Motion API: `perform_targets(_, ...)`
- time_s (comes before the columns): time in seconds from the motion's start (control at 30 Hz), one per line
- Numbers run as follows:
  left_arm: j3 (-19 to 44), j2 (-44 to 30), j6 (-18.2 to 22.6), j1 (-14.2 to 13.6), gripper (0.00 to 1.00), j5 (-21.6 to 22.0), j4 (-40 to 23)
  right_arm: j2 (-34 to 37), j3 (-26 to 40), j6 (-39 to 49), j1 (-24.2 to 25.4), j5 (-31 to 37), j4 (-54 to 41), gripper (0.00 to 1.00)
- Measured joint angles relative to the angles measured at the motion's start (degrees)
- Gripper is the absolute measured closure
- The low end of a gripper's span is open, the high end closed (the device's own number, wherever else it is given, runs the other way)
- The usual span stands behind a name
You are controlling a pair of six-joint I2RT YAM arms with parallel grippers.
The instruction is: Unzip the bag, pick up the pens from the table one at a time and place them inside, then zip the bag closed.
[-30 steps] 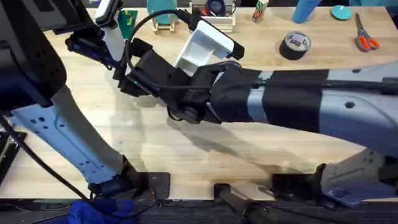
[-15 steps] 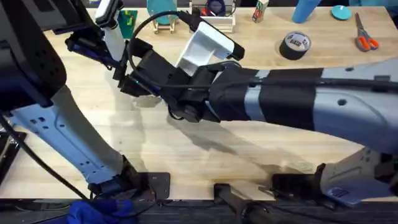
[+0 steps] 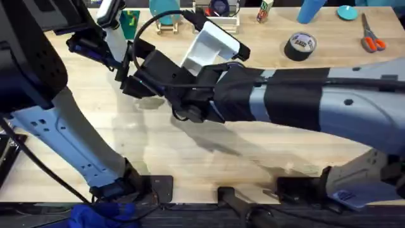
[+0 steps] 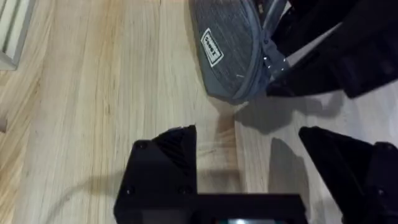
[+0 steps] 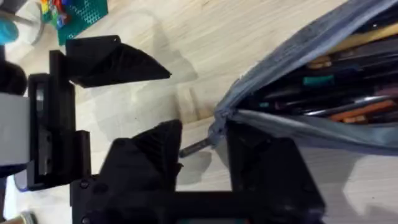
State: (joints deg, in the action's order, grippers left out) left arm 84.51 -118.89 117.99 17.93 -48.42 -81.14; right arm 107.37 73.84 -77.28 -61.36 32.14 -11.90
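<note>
The bag point(image 5: 311, 106) lies on the table point(image 3: 209, 158) toward the far left, under the right arm's wrist; in the right wrist view its mouth gapes along much of its length, with dark and orange pens point(image 5: 323, 93) packed inside, and the two zipper edges meet in a point just at the right gripper point(image 5: 205, 146); a small metal pull point(image 5: 196, 147) sticks out between the fingers, which stand close at either side of it; whether they actually pinch it I cannot tell. From the left wrist view the bag's rounded grey end point(image 4: 227, 46) with its small white label point(image 4: 212, 47) rests on the wood, and the left gripper point(image 4: 249, 149) hovers just beside it with its fingers spread wide, holding nothing. The step in hand looks to be the closing of the zip; to do it well the pull should be gripped squarely and drawn straight along the seam, low and level, while the far end of the bag is pinned so the fabric does not bunch or slide; the open left gripper is well placed to do that pinning. The right arm reaches long across the middle, its wrist tipped down over the bag; the left arm rises steeply from its base.
</note>
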Motion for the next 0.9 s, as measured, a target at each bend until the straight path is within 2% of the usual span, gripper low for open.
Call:
perform_targets(0.1,0.0,0.0,0.0,0.0,0.006,0.0,0.0,0.2,0.0,-0.7,0.2,0.0,-0.2,0.659)
perform_targets(0.2,0.0,0.0,0.0,0.0,0.007,0.0,0.0,1.0,0.0,-1.6,0.2,0.0,-0.3,0.916)
perform_targets(0.23,0.0,0.0,0.0,0.0,0.007,0.0,0.0,1.4,0.0,-1.9,0.3,0.0,-0.3,0.953)
perform_targets(0.9,0.0,0.0,0.0,0.0,0.006,0.0,0.2,1.8,0.0,-2.4,0.3,0.0,-0.1,0.969)
